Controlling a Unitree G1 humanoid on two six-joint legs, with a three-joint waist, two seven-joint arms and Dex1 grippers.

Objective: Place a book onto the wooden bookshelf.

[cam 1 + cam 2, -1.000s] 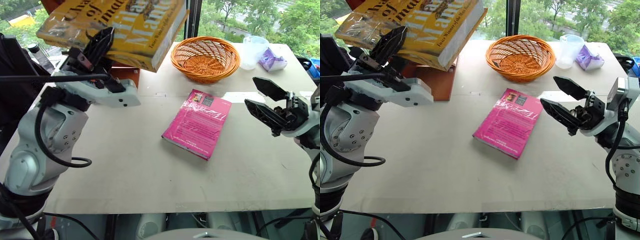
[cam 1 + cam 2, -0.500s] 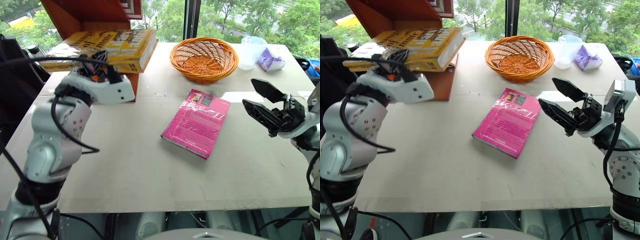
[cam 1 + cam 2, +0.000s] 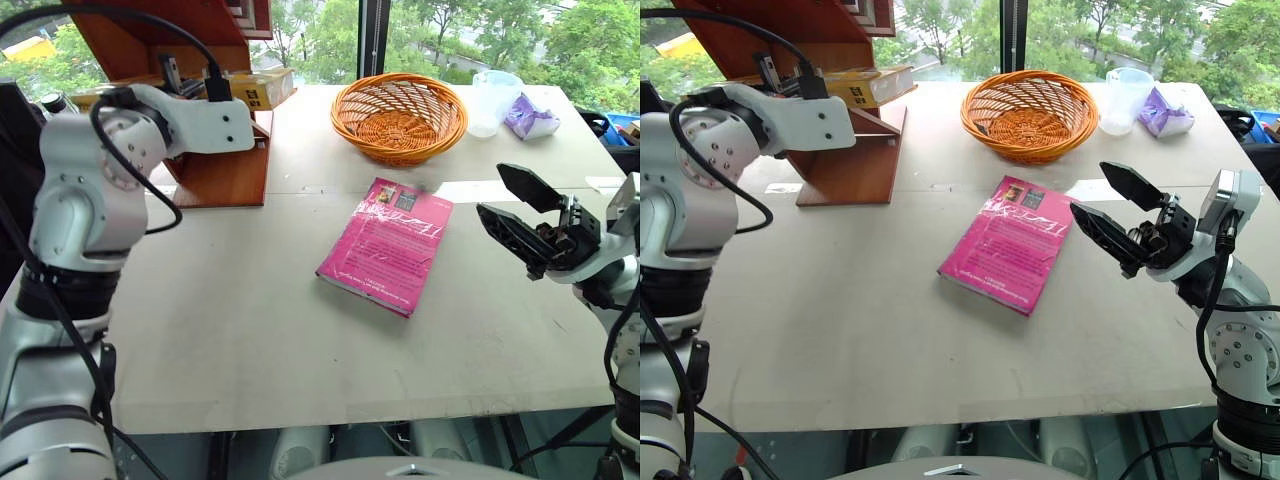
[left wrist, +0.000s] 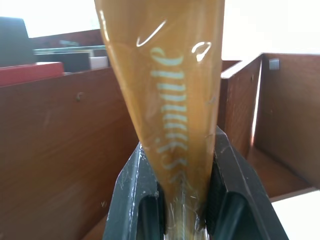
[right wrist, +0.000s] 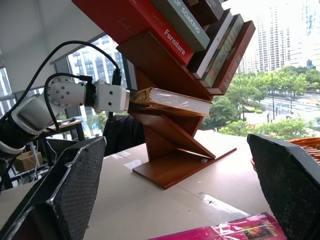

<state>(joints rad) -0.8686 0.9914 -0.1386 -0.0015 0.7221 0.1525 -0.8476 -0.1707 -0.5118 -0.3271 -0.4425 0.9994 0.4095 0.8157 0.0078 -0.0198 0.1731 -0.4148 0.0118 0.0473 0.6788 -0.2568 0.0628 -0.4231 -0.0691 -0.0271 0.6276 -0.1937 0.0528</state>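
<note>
The book (image 5: 172, 102), thick and yellow-orange, lies level inside the lower bay of the wooden bookshelf (image 5: 170, 165) at the table's far left; its end pokes out at the shelf's right side (image 3: 262, 88). My left gripper (image 4: 182, 200) is shut on the book's near edge, both black fingers (image 4: 147, 210) pressed against its glossy cover. Whether the book's weight rests on the shelf panel I cannot tell. My right gripper (image 3: 490, 190) hovers open over the table's right side, with nothing between its fingers.
A magenta-pink book (image 3: 385, 245) lies flat at mid-table. Behind it stands an orange wicker basket (image 3: 398, 115), then a clear plastic cup (image 3: 495, 100) and a purple bag (image 3: 528, 115). The shelf's upper bays hold several leaning books (image 5: 172, 35).
My left arm carried the yellow book forward and leftward, from tilted above the table to level inside the shelf's lower bay. The right arm has kept still and open.
</note>
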